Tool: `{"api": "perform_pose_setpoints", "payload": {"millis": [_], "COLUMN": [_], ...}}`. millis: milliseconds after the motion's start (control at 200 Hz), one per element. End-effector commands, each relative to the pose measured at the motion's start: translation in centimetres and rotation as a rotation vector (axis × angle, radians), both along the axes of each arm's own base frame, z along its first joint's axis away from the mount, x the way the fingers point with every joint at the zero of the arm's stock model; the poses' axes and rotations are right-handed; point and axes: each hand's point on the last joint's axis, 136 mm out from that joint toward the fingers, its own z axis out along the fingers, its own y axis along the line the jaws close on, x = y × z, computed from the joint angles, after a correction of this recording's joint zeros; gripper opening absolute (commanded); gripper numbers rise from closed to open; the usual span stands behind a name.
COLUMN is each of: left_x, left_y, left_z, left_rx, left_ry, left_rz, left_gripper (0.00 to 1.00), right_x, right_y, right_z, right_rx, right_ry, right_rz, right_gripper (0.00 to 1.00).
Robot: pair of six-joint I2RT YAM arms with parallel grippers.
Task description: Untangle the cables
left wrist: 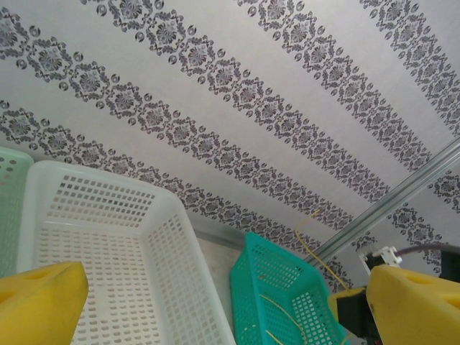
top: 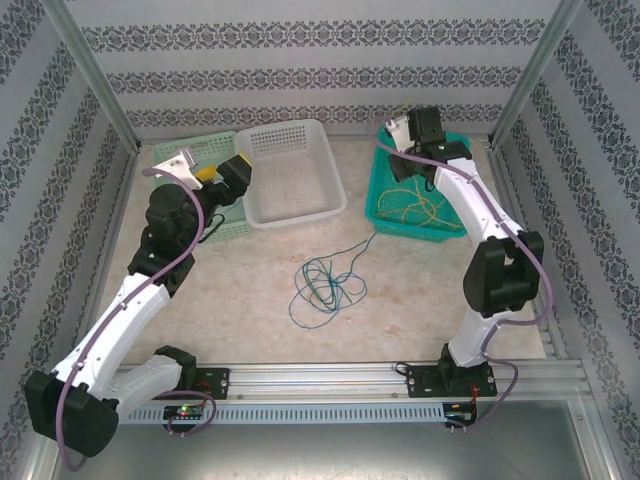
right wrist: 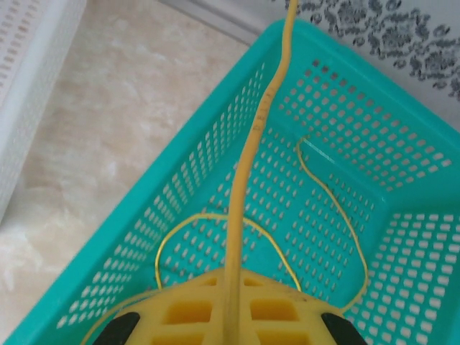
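A yellow cable (right wrist: 255, 129) rises slack and bent from between the pads of my right gripper (right wrist: 233, 313), which is shut on it above the teal basket (right wrist: 180, 187). More loops of this yellow cable (top: 415, 205) lie inside the basket. In the top view my right gripper (top: 399, 134) hangs over the basket's far left corner. Thin blue and green cables (top: 325, 285) lie tangled in loops on the table's middle, with one strand trailing toward the teal basket (top: 385, 215). My left gripper (top: 213, 175) is raised beside the white basket, and it (left wrist: 226, 309) is open with nothing between its yellow fingers (left wrist: 39, 302).
A white basket (top: 335, 195) stands at the back centre. A pale green basket (top: 228, 228) sits behind the left arm. Patterned walls and metal posts close in the table on three sides. Bare marble surface surrounds the blue and green loops.
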Motion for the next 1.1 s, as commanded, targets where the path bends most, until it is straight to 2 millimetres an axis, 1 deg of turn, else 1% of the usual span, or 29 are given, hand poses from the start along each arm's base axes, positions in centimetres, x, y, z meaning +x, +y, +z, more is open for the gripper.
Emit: {"api": "perform_pose_setpoints", "payload": {"millis": [0, 10, 15, 25, 30, 95, 165, 210, 345, 475, 545, 565, 585, 600, 630, 649, 684, 694, 739, 849, 909, 924, 999, 1094], "left_x": [-0.5, -0.6, -0.6, -0.6, -0.6, -0.6, -0.7, -0.7, -0.7, -0.6, -0.4, -0.4, -0.4, -0.3, -0.3, -0.3, -0.2, -0.2, -0.2, -0.5, -0.8, -0.9, -1.4, -2.1], "left_y": [0.9, 0.9, 1.0, 1.0, 1.0, 1.1, 1.2, 1.2, 1.2, 1.1, 1.0, 0.9, 0.9, 0.9, 0.8, 0.8, 0.7, 0.7, 0.7, 0.3, 0.0, -0.1, -0.5, -1.2], "left_z": [-0.2, -0.3, -0.4, -0.4, -0.4, -0.7, -1.0, -1.2, -1.7, -1.9, -2.1, -2.1, -2.2, -2.3, -2.5, -2.6, -3.0, -3.1, -4.2, -7.6, -9.7, -10.2, -12.3, -14.3], "left_rx": [0.041, 0.041, 0.041, 0.041, 0.042, 0.045, 0.044, 0.047, 0.056, 0.064, 0.066, 0.065, 0.066, 0.067, 0.071, 0.076, 0.088, 0.094, 0.133, 0.236, 0.269, 0.275, 0.287, 0.304], "left_ry": [0.001, 0.002, 0.004, 0.005, 0.005, 0.013, 0.018, 0.024, 0.037, 0.041, 0.047, 0.049, 0.053, 0.056, 0.065, 0.071, 0.089, 0.093, 0.139, 0.282, 0.358, 0.375, 0.436, 0.485], "left_rz": [0.033, 0.033, 0.035, 0.037, 0.038, 0.042, 0.043, 0.041, 0.042, 0.038, 0.032, 0.03, 0.029, 0.028, 0.024, 0.024, 0.02, 0.019, 0.012, -0.03, -0.062, -0.071, -0.105, -0.142], "left_gripper": [1.0, 1.0, 1.0, 1.0, 1.0, 1.0, 1.0, 1.0, 1.0, 1.0, 1.0, 1.0, 1.0, 1.0, 1.0, 1.0, 1.0, 1.0, 1.0, 1.0, 1.0, 1.0, 1.0, 1.0], "right_x": [2.2, 2.3, 2.4, 2.6, 2.7, 3.8, 4.6, 4.8, 3.8, 2.5, 1.9, 1.8, 1.7, 1.7, 1.7, 1.7, 1.8, 1.8, 1.9, 1.5, 1.0, 0.8, -0.2, -1.9], "right_y": [0.3, 0.3, 0.3, 0.2, 0.2, -0.2, -0.6, -0.7, -1.1, -1.5, -1.6, -1.5, -1.6, -1.6, -1.6, -1.6, -1.7, -1.7, -1.7, -1.1, -0.9, -0.8, -1.0, -1.2], "right_z": [1.5, 1.5, 1.9, 1.4, 1.8, 1.3, 0.1, -1.2, -5.2, -8.0, -9.0, -9.3, -9.3, -9.4, -9.2, -9.0, -8.4, -8.2, -6.9, -2.6, -0.4, 0.0, 1.7, 2.6], "right_rx": [0.074, 0.078, 0.081, 0.084, 0.088, 0.105, 0.112, 0.109, 0.083, 0.059, 0.052, 0.052, 0.052, 0.054, 0.056, 0.061, 0.07, 0.072, 0.088, 0.152, 0.173, 0.177, 0.191, 0.225], "right_ry": [-0.024, -0.023, -0.03, -0.018, -0.028, -0.014, 0.025, 0.065, 0.185, 0.28, 0.317, 0.326, 0.329, 0.331, 0.328, 0.323, 0.311, 0.306, 0.283, 0.197, 0.154, 0.146, 0.128, 0.146], "right_rz": [0.002, -0.001, 0.0, -0.005, -0.005, -0.026, -0.044, -0.052, -0.064, -0.067, -0.07, -0.07, -0.073, -0.077, -0.085, -0.091, -0.103, -0.106, -0.126, -0.138, -0.144, -0.148, -0.18, -0.223], "right_gripper": [0.0, 0.0, 0.0, 0.0, 0.0, 0.0, 0.0, 0.0, 0.0, 0.0, 0.11, 0.17, 0.26, 0.36, 0.54, 0.62, 0.71, 0.75, 0.85, 0.9, 0.97, 0.98, 0.98, 0.98]}}
